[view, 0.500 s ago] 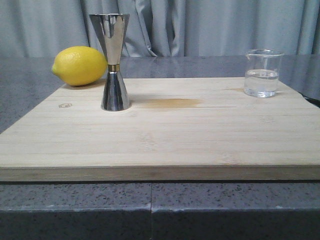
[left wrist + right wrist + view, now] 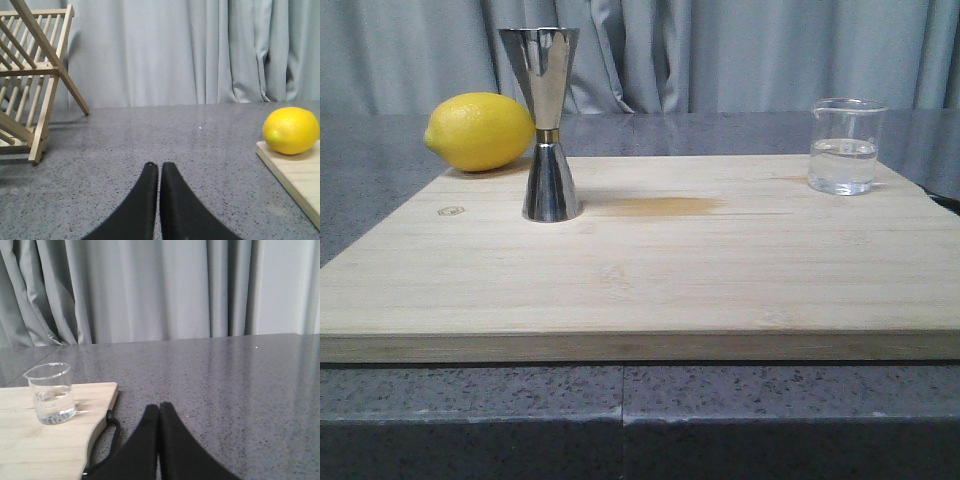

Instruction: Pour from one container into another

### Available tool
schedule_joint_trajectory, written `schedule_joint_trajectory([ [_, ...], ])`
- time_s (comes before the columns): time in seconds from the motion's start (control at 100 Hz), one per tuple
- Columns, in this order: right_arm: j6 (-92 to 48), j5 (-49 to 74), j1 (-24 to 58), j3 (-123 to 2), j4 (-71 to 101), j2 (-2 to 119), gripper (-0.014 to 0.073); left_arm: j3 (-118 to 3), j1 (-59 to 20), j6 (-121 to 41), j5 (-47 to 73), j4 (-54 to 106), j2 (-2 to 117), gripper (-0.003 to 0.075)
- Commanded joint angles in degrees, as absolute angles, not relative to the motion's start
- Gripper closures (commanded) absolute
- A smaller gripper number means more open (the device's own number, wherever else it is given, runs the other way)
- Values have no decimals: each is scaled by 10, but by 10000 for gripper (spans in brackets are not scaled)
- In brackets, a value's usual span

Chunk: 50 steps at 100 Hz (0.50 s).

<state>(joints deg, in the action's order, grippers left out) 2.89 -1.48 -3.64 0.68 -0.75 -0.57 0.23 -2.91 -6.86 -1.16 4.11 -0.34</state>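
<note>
Nothing has been poured yet, as far as I can judge; the whole job is still ahead.

Nearest in the front view, across the bottom of the frame, runs the speckled grey counter (image 2: 620, 410), and on it lies a pale wooden board (image 2: 650, 280) filling the middle of the frame. Neither arm shows in that view. A faint brownish stain (image 2: 665, 206) marks the board just right of the jigger.

The jigger (image 2: 546, 125) stands upright at the left of centre on the board, untouched. The beaker (image 2: 845, 146) stands upright at the far right of the board, well apart from the jigger, with clear liquid filling roughly its lower half. A lemon (image 2: 480, 131) sits at upper left, just behind and beside the jigger, at the board's far corner. Grey curtains (image 2: 740, 50) hang behind everything.

In the left wrist view the left pincer (image 2: 154, 170) is closed on nothing, tips pressed together above bare counter; the lemon is off at the right edge and a wooden rack (image 2: 30, 85) at the left. In the right wrist view the right pincer (image 2: 159, 412) is likewise closed and empty, with the beaker at lower left, near but not touching.

What's left: open the right pincer, take the beaker, carry it across, tip it over the jigger
</note>
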Motion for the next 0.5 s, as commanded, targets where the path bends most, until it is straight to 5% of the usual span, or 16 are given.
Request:
schedule_joint_trajectory([
  [0.0,24,-67,-36,12,-8,-17,659,18,-33,-66,-57,41,-15,739],
  [0.49,24,-71,-36,-9,-11,-17,659,-12,-33,-66,-68,105,-15,739],
])
